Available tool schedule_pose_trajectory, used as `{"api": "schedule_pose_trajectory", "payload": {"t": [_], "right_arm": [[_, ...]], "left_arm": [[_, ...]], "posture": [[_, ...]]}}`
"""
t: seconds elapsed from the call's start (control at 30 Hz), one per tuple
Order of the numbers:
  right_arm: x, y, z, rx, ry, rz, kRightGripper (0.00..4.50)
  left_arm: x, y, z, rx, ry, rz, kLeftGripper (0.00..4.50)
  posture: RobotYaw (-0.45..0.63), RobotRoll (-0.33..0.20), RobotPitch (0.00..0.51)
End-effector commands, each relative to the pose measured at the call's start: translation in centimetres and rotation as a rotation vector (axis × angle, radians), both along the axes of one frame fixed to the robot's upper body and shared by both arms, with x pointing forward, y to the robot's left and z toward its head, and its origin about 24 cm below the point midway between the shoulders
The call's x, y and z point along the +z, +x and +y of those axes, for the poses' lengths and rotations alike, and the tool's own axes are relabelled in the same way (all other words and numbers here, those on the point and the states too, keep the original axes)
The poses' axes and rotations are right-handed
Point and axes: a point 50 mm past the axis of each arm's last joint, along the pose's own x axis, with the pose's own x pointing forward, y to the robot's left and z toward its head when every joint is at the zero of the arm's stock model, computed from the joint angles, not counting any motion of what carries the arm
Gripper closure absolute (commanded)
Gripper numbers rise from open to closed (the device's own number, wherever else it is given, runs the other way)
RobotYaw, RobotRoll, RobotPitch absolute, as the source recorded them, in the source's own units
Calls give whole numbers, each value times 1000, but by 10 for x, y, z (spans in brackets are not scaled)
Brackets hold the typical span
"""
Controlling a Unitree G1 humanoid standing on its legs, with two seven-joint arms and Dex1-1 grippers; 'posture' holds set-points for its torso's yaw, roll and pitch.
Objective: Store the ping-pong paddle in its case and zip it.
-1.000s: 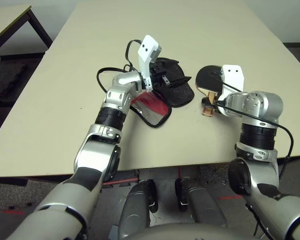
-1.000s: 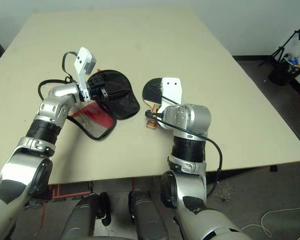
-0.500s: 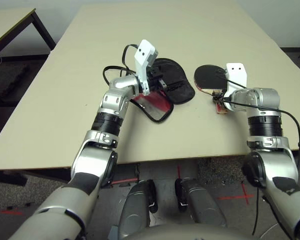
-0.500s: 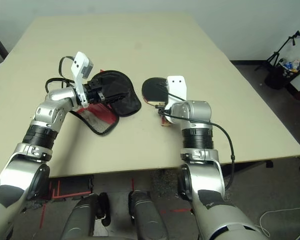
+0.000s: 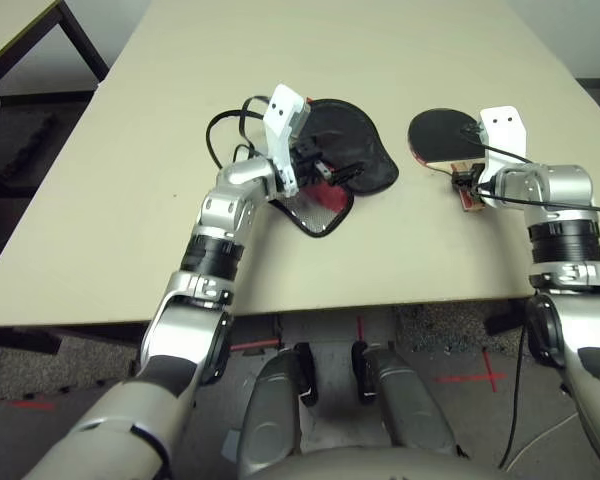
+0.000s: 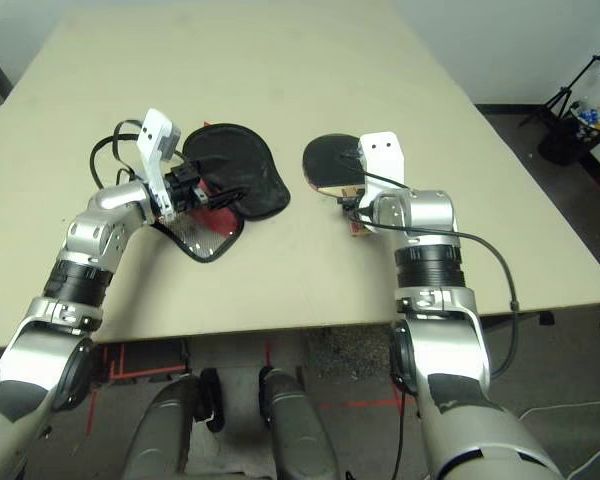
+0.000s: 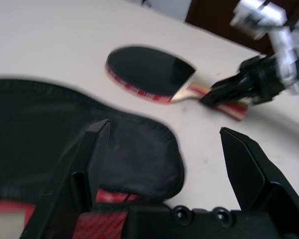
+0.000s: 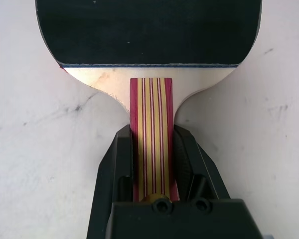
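The ping-pong paddle [image 5: 440, 134] lies flat on the table's right side, black face up, its striped handle [image 8: 151, 124] pointing toward me. My right gripper [image 8: 151, 139] is shut on that handle, one finger [image 8: 115, 164] pressed to each side. The case [image 5: 346, 158] lies to the left of the paddle, its black flap spread open, with the red panel and mesh pocket [image 5: 320, 207] at its near edge. My left gripper [image 7: 164, 144] hovers open over the flap's rim, with nothing between its fingers [image 7: 89, 154]. In the left wrist view the paddle [image 7: 149, 69] and right gripper [image 7: 231, 92] lie beyond the case [image 7: 65, 124].
The beige table [image 5: 130, 200] has bare room on its left and far sides. Its front edge runs close under both forearms. A black cable [image 5: 220, 130] loops beside my left wrist. A second table's corner [image 5: 15, 30] stands off to the far left.
My right gripper has closed on the paddle's handle. The left gripper stays open at the case. The camera has tilted, shifting the whole picture.
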Motion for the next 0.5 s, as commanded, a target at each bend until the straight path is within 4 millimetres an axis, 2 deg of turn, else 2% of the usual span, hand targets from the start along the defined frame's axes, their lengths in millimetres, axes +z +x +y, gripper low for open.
{"api": "schedule_pose_trajectory", "payload": {"t": [0.03,0.13,0.23,0.4,0.5], "right_arm": [[6,2,0,1,47,20,3400],[20,1,17,63,64,28,3400],[32,-3,41,122,61,39,3400],[47,-13,70,214,62,68,3400],[53,-18,79,250,62,76,3400]], "left_arm": [[-2,-1,12,51,-10,26,0],[9,-1,17,74,-14,5,0],[22,-2,16,69,-26,-24,0],[46,-2,4,58,-55,-62,0],[60,-2,-5,50,-45,-82,0]], "posture": [[-242,0,416],[-226,0,419],[-211,0,394],[-209,0,356],[-206,0,343]]}}
